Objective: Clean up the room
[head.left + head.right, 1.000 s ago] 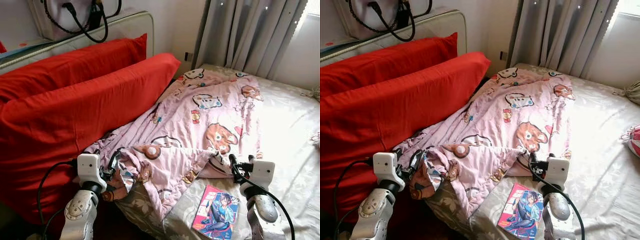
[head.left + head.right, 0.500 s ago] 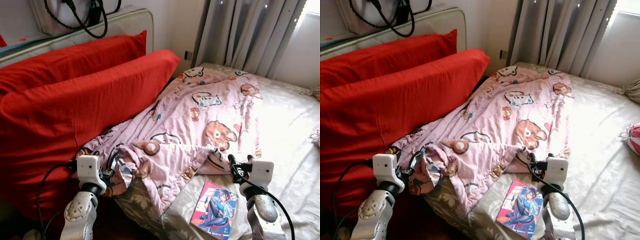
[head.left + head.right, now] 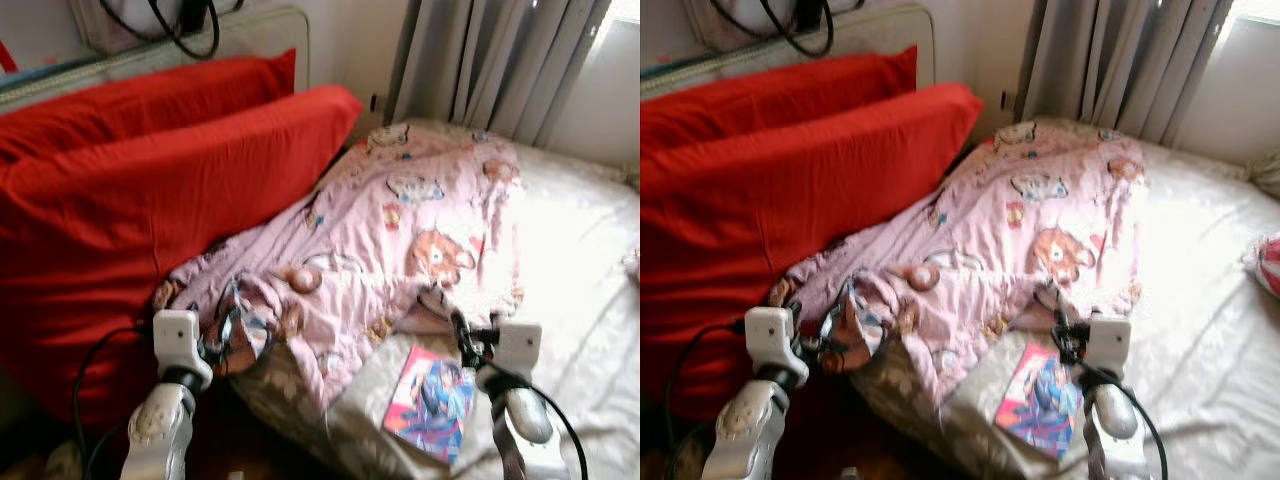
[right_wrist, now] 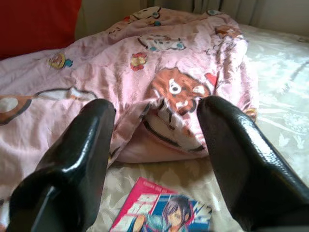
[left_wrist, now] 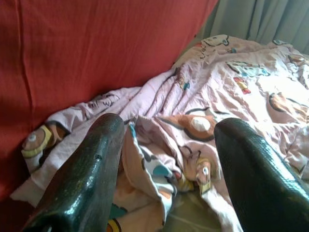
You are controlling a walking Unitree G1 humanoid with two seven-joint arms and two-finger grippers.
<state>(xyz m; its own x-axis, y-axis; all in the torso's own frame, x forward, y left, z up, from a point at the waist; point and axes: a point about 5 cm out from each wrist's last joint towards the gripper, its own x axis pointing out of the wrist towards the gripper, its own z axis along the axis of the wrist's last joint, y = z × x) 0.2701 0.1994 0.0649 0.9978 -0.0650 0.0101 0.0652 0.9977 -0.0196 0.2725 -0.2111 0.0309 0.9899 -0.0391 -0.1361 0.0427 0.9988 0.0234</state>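
Note:
A crumpled pink blanket [image 3: 400, 240] with cartoon animal prints lies across the bed [image 3: 580, 280], its near corner folded over at the bed's edge. A comic book [image 3: 432, 403] with a colourful cover lies on the sheet just below that fold. My left gripper [image 5: 166, 159] is open, held low before the blanket's folded corner, with nothing between its fingers. My right gripper [image 4: 154, 145] is open too, hovering above the comic book [image 4: 164, 212] and facing the blanket [image 4: 159, 72]. Both arms show at the bottom of the eye views, the left [image 3: 175, 350] and the right [image 3: 510, 350].
Two big red pillows [image 3: 150, 190] lean against the headboard on the left. Grey curtains [image 3: 490, 60] hang behind the bed. A bag with black straps [image 3: 170, 15] sits above the headboard. A red and white striped thing [image 3: 1268, 265] lies at the right edge.
The whole picture has shifted and blurred, so the camera has moved. Both grippers stay open at about the same spots relative to the blanket and the book.

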